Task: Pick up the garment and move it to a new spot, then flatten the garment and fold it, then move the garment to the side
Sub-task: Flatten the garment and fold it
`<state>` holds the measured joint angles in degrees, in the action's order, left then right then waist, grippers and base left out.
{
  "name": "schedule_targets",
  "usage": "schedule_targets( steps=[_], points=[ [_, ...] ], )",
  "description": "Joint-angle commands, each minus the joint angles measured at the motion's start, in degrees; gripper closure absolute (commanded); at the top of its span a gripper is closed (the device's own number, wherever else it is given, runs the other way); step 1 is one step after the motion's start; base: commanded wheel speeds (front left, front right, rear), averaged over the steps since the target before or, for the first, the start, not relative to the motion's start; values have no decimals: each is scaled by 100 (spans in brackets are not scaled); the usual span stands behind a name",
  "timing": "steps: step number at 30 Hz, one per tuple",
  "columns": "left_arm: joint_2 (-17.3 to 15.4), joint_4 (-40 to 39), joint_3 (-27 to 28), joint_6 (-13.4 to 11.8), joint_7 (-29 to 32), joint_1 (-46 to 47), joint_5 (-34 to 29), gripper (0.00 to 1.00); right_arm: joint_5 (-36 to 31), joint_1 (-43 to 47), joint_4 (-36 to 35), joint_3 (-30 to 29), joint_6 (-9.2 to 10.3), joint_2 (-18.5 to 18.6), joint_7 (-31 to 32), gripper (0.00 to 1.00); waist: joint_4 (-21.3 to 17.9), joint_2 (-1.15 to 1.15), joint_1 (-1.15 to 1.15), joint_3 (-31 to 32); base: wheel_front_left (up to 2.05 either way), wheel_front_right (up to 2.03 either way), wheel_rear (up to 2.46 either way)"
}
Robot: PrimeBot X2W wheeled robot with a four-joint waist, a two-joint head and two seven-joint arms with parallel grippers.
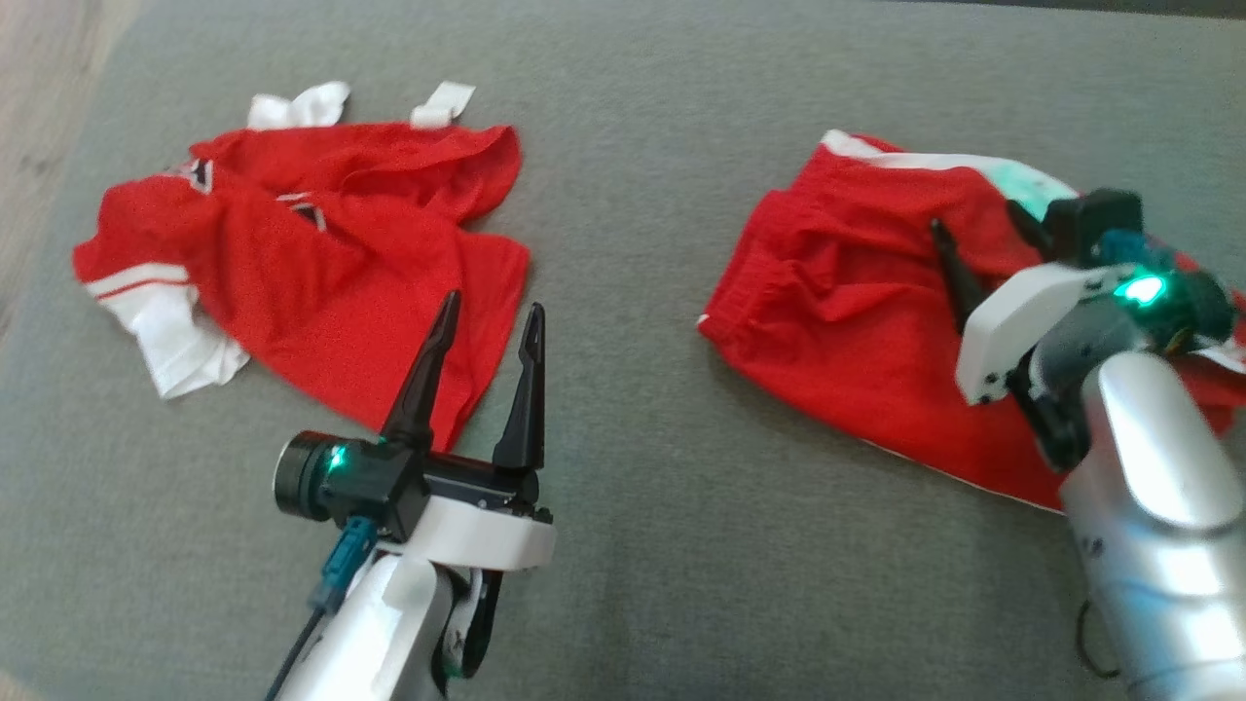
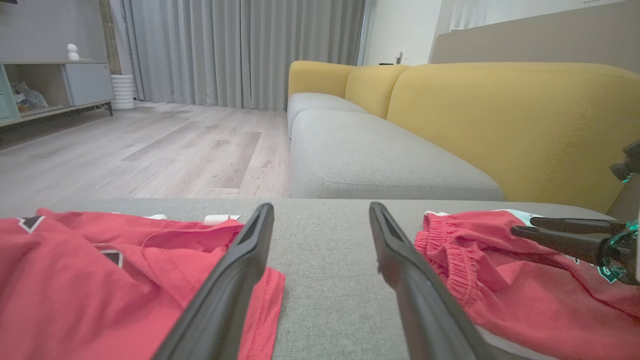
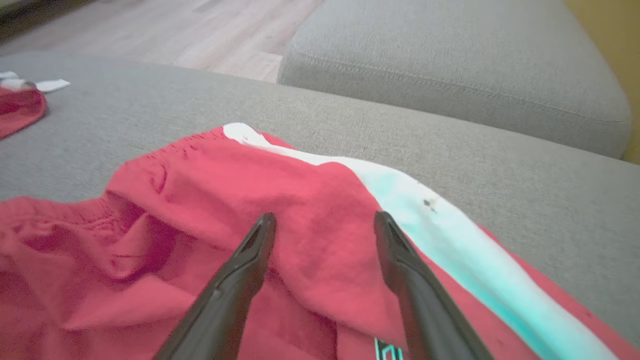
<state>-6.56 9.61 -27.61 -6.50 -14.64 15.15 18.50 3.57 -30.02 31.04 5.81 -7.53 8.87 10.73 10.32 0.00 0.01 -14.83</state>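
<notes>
Two red garments lie on the grey cushion (image 1: 662, 487). At the left, a crumpled red shirt with white sleeve trim (image 1: 321, 253) (image 2: 75, 280) (image 3: 17, 107). At the right, rumpled red shorts with a white side stripe (image 1: 857, 282) (image 2: 500, 295) (image 3: 165, 240). My left gripper (image 1: 492, 307) (image 2: 320, 210) is open, its fingers over the shirt's near right edge and the bare cushion beside it. The right gripper (image 1: 975, 219) (image 2: 525, 226) (image 3: 325, 217) hovers open just above the shorts near the white stripe, with nothing between its fingers.
A strip of bare grey cushion separates the two garments. Beyond the cushion's far edge stand a yellow sofa (image 2: 500, 125) with a grey seat (image 2: 370, 160), wooden floor (image 2: 150, 150) and a low cabinet (image 2: 50, 85).
</notes>
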Motion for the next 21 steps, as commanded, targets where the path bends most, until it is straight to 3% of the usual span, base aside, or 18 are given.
schedule_targets(
  steps=[1,5,6,7,21],
  points=[
    [1,-127,199,16,-36,243,-66,0,45,-293,-37,156,4,76,43,0,163,0,-1,-138,0,0,0],
    [85,-92,234,63,-36,266,-116,0,45,-566,500,310,4,264,150,0,274,0,-1,-222,0,0,0],
    [102,-87,246,74,-36,268,-128,0,87,-615,634,314,4,280,194,70,287,0,-1,-234,0,0,0],
    [118,-83,257,85,-36,268,-140,0,127,-661,742,314,4,294,212,100,298,0,-1,-247,0,0,0],
    [275,-3,284,246,-36,328,-272,0,-220,-1833,1461,200,4,734,-719,100,408,0,-1,-375,0,0,0]
  ],
)
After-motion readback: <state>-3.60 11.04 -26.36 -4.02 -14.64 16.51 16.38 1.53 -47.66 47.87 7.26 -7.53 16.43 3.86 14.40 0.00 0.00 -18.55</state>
